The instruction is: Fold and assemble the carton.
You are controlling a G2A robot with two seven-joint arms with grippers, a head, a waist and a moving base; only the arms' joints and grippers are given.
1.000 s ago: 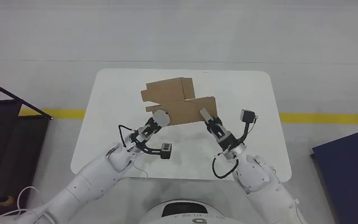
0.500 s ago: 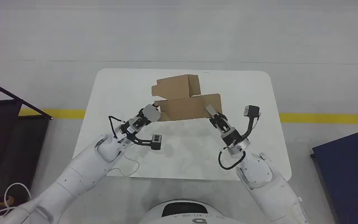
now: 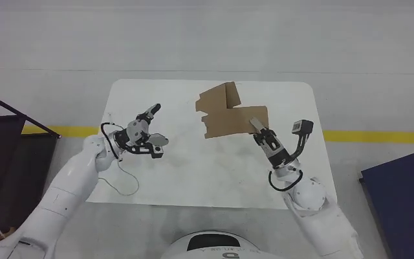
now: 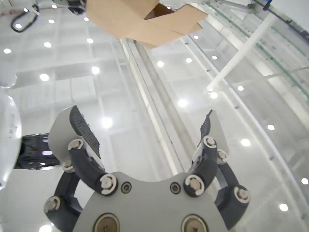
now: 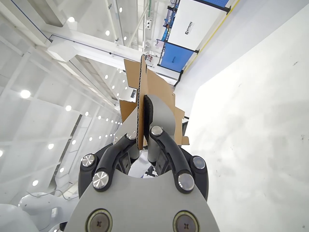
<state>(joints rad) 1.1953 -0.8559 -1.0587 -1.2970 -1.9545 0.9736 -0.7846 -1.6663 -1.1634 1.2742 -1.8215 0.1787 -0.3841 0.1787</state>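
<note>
Carton (image 3: pixel 226 113): brown corrugated board, partly folded. It sits over the far right part of the white table (image 3: pixel 194 175), right of centre. One panel faces up toward the top camera, and a further flap sticks out on its far side. Its lower edge is clear of the tabletop.

Right gripper (image 3: pixel 257 124): at the carton's right near edge. The right wrist view shows the jaws clenched on a single wall of the board, with the fluted edge running between the two pads. One dark ribbed pad (image 5: pixel 148 108) lies flat against the board.

Left gripper (image 3: pixel 158 123): over the left part of the table, well apart from the carton. The jaws are released and spread wide, with nothing between them. In the left wrist view both ribbed fingertips (image 4: pixel 83 131) are bare. The carton hangs far off in that view, with the other arm's gripper at its edge.

Surroundings: a yellow floor line (image 3: pixel 65 131) runs left to right beneath the table. A blue panel (image 3: pixel 394 194) lies on the floor at the near right.
</note>
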